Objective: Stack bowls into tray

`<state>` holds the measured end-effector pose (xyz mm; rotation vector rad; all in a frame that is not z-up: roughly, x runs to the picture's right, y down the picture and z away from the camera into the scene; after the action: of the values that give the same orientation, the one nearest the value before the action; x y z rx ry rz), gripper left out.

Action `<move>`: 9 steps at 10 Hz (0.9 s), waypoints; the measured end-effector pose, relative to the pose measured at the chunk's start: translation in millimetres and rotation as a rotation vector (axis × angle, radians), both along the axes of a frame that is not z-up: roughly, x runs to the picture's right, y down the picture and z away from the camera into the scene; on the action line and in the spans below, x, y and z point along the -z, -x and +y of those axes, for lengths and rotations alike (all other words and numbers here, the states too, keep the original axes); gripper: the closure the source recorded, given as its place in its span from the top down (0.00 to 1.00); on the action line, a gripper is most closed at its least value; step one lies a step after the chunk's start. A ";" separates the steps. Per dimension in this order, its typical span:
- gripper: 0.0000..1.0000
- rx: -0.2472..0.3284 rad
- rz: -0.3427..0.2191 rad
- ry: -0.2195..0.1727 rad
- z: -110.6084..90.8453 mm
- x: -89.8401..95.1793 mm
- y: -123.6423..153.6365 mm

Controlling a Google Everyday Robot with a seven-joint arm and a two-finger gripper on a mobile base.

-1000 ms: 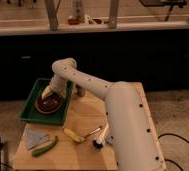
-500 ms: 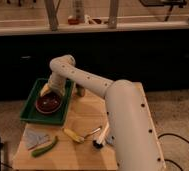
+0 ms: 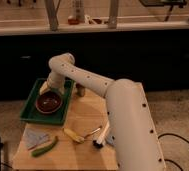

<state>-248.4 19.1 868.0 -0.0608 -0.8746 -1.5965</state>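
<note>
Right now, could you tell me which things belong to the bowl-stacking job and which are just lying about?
Job: glossy brown round bowl inside large green plastic tray; tool above the bowl.
Lying about: small metal cup, grey cloth, long green item, yellow oblong item.

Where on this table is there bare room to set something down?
Bare wood lies between the tray, the metal cup and the yellow item, and along the front edge of the table. Crowded: the tray, where the gripper hangs behind the bowl, and the front left with the cloth and green item.
</note>
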 end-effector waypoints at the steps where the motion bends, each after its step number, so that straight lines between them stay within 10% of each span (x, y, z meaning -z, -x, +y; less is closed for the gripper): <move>1: 0.75 0.001 -0.001 -0.001 -1.1 1.2 2.9; 9: 0.75 -0.003 -0.009 -0.015 -6.8 7.1 2.7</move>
<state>-251.1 12.4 860.8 -0.0413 -0.8688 -1.6015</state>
